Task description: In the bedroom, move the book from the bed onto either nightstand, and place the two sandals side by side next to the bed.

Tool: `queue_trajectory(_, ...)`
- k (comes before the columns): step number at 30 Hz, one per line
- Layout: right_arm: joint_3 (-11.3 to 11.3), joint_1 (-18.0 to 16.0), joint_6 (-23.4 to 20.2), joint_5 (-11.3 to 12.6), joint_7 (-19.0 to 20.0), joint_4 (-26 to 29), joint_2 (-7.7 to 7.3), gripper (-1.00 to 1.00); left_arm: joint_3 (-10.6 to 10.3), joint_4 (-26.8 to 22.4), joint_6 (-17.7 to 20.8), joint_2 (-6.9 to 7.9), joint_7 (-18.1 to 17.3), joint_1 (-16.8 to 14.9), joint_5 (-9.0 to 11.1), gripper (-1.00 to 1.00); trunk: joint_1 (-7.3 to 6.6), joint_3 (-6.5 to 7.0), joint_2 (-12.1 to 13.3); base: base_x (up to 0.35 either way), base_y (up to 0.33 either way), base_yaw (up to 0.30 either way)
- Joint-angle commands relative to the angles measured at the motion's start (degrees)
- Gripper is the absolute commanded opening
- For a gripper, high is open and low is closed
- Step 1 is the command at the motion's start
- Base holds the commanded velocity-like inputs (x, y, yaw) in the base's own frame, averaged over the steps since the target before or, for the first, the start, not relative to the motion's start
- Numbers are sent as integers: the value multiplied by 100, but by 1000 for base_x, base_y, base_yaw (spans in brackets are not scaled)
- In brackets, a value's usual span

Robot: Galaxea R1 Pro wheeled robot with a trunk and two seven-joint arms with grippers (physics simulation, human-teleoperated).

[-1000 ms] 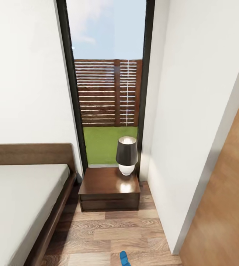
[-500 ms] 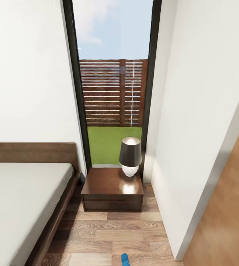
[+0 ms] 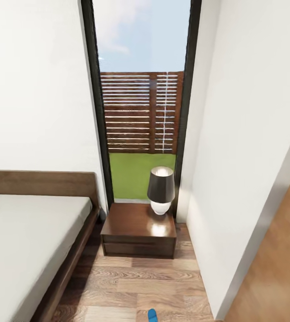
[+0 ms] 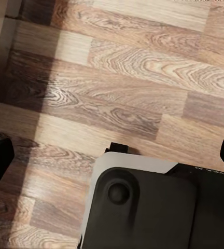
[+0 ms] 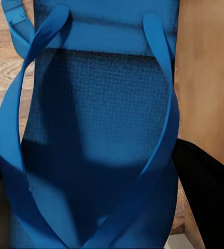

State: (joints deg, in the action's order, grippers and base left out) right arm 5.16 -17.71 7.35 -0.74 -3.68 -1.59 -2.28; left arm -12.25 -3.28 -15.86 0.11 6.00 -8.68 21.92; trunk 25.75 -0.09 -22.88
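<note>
Sandal point(image 5: 96, 135), bright blue, lies strap-side up between the right tool's point(image 5: 99, 207) two dark fingers point(image 5: 205, 197), which flank its sole; whether they pinch it I cannot tell. Its tip point(image 3: 152, 315) shows at 6 o'clock in the head view. Left tool's point(image 4: 112, 161) fingers stand spread above bare floor point(image 4: 133, 78). Nightstand point(image 3: 138, 235) with a lamp point(image 3: 161, 192) stands at 12 o'clock below the window point(image 3: 140, 103); bed point(image 3: 28, 241) at 9.
</note>
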Motion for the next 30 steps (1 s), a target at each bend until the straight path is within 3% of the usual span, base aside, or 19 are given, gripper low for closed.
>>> queue_trajectory(1,46,-4,38,4,-1,-17,-1,-100,-50,3,-14,-1,20,-2,31,100,3,-2,-4,124,-189,184)
queue_trajectory(30,46,-4,38,1,-1,-17,7,-100,-55,3,-14,-2,15,-2,24,100,3,-2,-4,160,-69,63)
